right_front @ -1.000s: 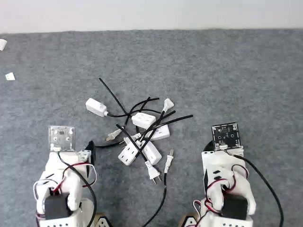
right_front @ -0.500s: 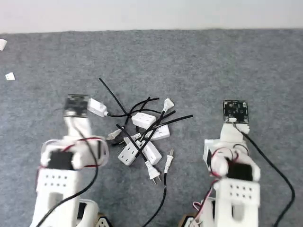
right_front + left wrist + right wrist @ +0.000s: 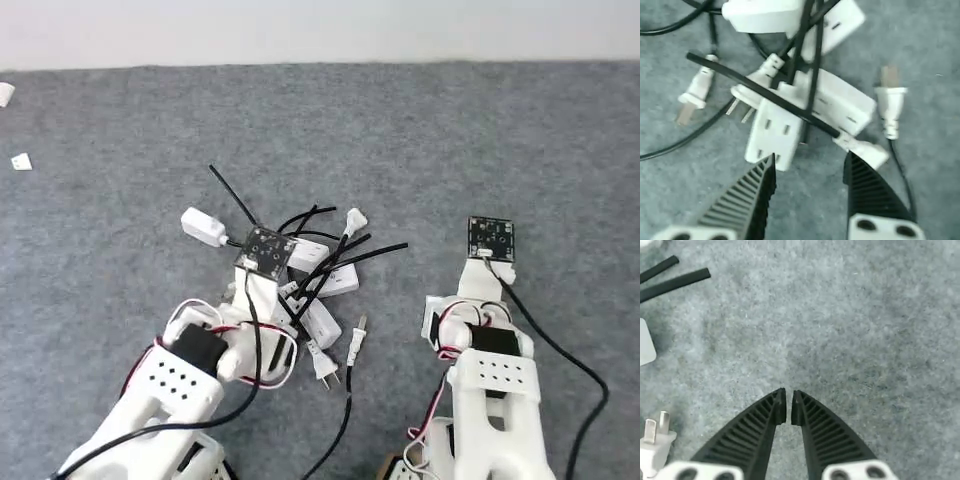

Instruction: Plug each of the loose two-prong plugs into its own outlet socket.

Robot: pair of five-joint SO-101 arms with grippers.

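Grey carpet point(image 3: 520, 140), white wall point(image 3: 320, 30)

black cords point(image 3: 765, 96) cross over the heaped white outlet blocks point(image 3: 772, 130) and bar a straight way down to their sockets, one plug point(image 3: 891, 107) lies apart on bare carpet point(image 3: 865, 315) beside the heap with room around it, bare carpet spreads under the right gripper point(image 3: 788, 407), the left gripper point(image 3: 810, 160) hangs wide-jawed close by the nearest block's end
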